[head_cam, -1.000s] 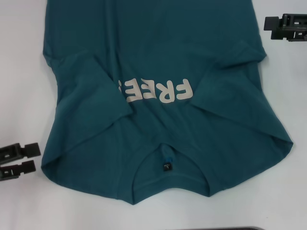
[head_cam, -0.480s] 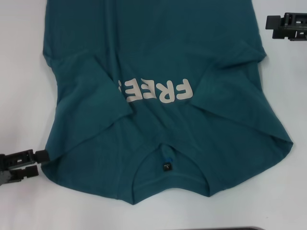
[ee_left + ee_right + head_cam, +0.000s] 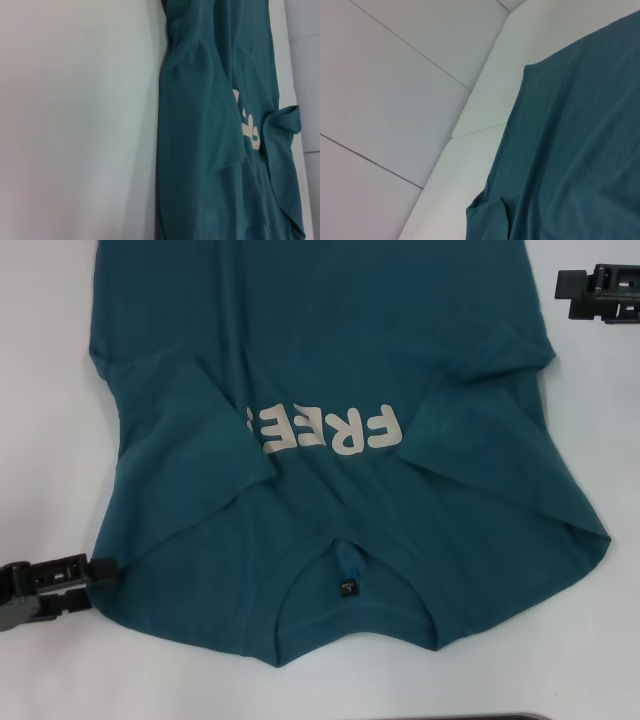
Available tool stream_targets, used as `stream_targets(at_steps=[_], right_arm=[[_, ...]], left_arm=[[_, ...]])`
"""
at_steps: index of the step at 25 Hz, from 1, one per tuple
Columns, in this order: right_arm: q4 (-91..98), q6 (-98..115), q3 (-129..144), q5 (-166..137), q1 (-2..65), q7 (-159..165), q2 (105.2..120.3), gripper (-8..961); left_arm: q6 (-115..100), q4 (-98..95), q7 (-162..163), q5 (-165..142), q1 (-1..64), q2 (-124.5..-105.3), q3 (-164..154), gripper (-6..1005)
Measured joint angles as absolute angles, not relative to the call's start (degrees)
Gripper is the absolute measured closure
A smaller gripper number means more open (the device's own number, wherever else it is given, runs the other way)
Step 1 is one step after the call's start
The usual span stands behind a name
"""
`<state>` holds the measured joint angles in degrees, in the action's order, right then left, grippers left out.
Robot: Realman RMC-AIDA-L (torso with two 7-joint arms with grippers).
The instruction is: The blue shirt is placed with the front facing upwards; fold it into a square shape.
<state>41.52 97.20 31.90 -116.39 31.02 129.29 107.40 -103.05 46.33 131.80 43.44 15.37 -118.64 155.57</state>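
Shirt: I had the blue shirt (image 3: pixel 340 440) spread across the middle of the head view on the white table (image 3: pixel 50 390), collar toward the bottom edge, body running off the top.
Lettering: the pale "FREE" print (image 3: pixel 325 430) sat mid-frame, upside down to me, its left end tucked under a fold.
Sleeves: both were folded inward over the chest, one at centre left, one at centre right.
Neck label: the small dark label (image 3: pixel 346 585) with its blue tab showed just inside the collar, low centre.
Left end effector: the left end effector (image 3: pixel 95 570) was at the lower left of the frame, its upper fingertip touching the shirt's shoulder edge. Its fingers were apart.
Right end effector: the right end effector (image 3: pixel 565 292) was parked at the upper right corner, apart from the cloth; there I could not tell whether the fingers were apart or together.
Left wrist view: teal fabric (image 3: pixel 215 150) filled the right side, bare table on the left.
Right wrist view: shirt hem (image 3: pixel 570 150) upper right, table edge beyond it.
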Motion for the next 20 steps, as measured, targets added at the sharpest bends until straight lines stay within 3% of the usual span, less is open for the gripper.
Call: stream_targets(at_steps=[20], right_arm=[[41.2,99.1,28.5,-116.3,30.6,129.2,107.38,69]], left_arm=[[-102.9,48.2,138.0,40.5,19.3,-121.37,155.2,90]])
